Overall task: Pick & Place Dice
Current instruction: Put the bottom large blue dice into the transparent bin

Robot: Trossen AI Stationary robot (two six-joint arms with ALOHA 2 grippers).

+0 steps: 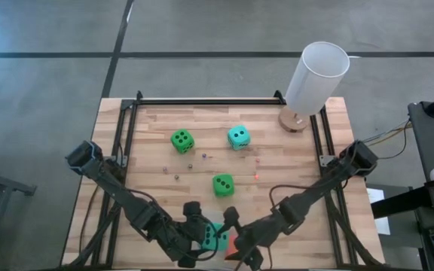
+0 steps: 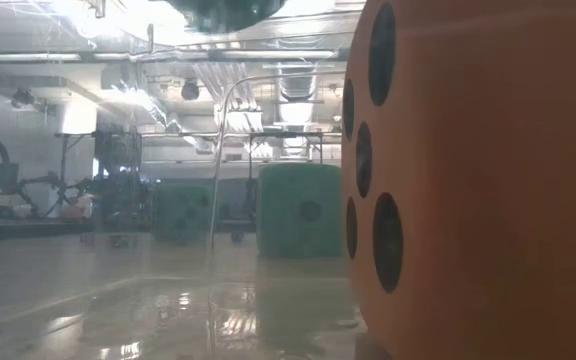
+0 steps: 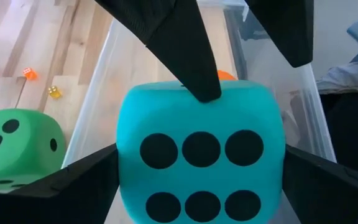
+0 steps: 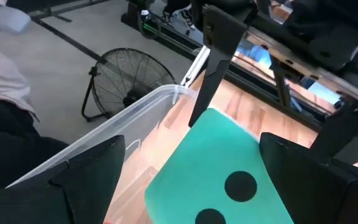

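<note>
A teal die (image 3: 201,155), six pips facing the left wrist camera, hangs between the fingers of my left gripper (image 1: 208,235) near the table's near edge, over a clear bin (image 3: 95,87). My right gripper (image 1: 236,229) stands open just above it. Its fingers (image 4: 86,177) are spread past the die's top face (image 4: 229,168). An orange die (image 2: 478,180) rests on its underside in the bin, right behind the teal one. On the table rest two green dice (image 1: 182,140) (image 1: 223,184) and another teal die (image 1: 238,136). My left gripper pinches the teal die by two opposite side faces (image 3: 124,180), one finger on each. The fingers slant down from the table's left. The die is level and lifted clear, its underside at the top edge of the low view. My right gripper has one fingertip (image 3: 202,87) at the die's top edge; whether it touches cannot be told.
A tall white cylinder (image 1: 316,75) on a round wooden base stands at the far right. Tiny coloured dice (image 1: 256,175) lie scattered mid-table. The bin's rim (image 4: 104,134) runs close beside both grippers. Black rails (image 1: 202,101) frame the table.
</note>
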